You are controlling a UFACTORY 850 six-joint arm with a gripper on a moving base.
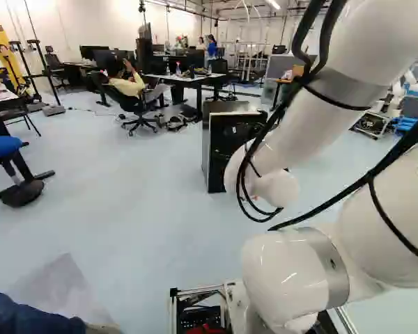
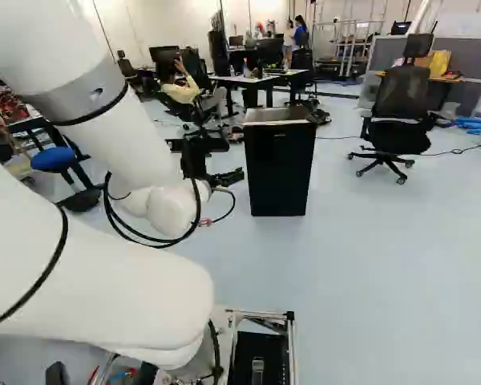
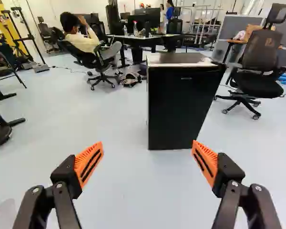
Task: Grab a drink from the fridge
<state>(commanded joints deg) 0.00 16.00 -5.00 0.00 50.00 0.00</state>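
Observation:
My gripper [image 2: 234, 160] is held out ahead of the arm, left of the small black fridge [image 2: 278, 172] in the right base view. Seen from the wrist, the gripper [image 3: 148, 155] stands open, its orange-padded fingers wide apart with only floor between them. The fridge [image 3: 181, 107] stands upright on the floor ahead of the fingers, its dark front facing the camera and its door shut. In the left base view the arm and its cables partly cover the fridge [image 1: 216, 149]. No drink can be seen.
Right of the fridge stands a black office chair [image 3: 260, 67]. Desks with monitors [image 3: 157, 38] are behind it. A blue stool [image 1: 3, 147] is at the left of the left base view, and a person's dark-clothed leg [image 1: 28, 313] is low beside the base.

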